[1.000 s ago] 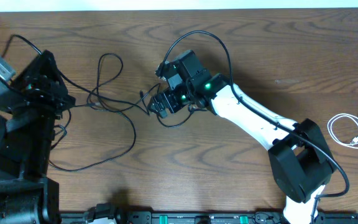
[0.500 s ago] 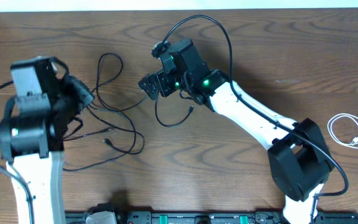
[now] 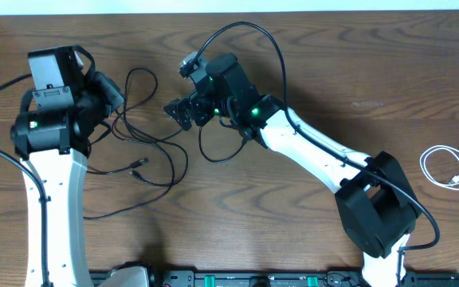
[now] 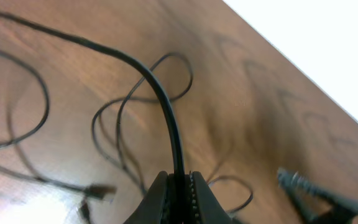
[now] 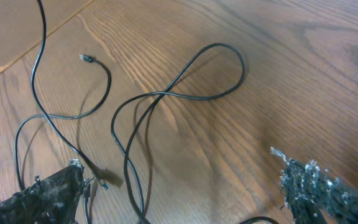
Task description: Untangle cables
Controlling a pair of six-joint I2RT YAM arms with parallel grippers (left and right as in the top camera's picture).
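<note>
- Black cables (image 5: 159,94) lie in loose, crossing loops on the wooden table (image 3: 333,64), toward 10 o'clock in the overhead view, between the two grippers.
- One plug end (image 3: 139,162) rests on the wood at the tangle's 6 o'clock side.
- White cable (image 3: 456,179) lies coiled alone at the 3 o'clock edge, well apart from the black ones.
- Left gripper (image 4: 179,183) has its fingers pressed together on one black cable, which rises from the jaws and arcs off toward 10 o'clock in its wrist view.
- Right gripper (image 3: 180,112) is spread wide with nothing between its fingers, at the tangle's 3 o'clock side.
</note>
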